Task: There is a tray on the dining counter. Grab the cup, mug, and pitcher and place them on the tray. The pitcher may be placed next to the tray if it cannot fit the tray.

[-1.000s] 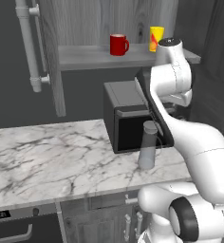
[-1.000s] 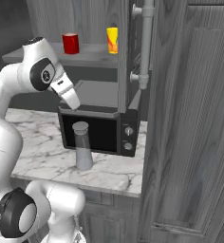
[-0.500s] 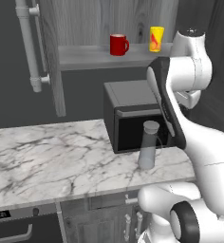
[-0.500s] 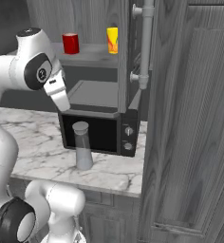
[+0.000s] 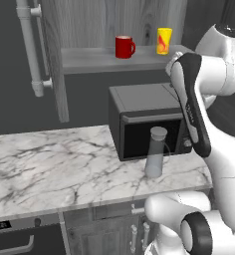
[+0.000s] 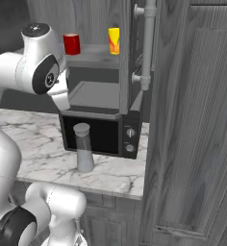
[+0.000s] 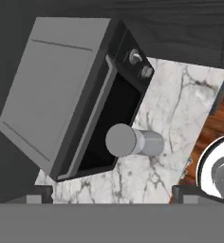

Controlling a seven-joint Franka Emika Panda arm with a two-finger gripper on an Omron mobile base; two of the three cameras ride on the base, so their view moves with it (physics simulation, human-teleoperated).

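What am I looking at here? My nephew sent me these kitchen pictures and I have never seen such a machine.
It is a computer-rendered kitchen with a white robot arm on a driving base. Two pictures come from cameras on the base, behind the arm to its left and right. The third comes from a camera on its hand, looking down past the two-finger gripper, which is open and holds nothing. On the white marble worktop stands a black microwave oven; right in front of it is the tall translucent grey pitcher. On the grey shelf above stand the glossy red mug and the yellow cup.
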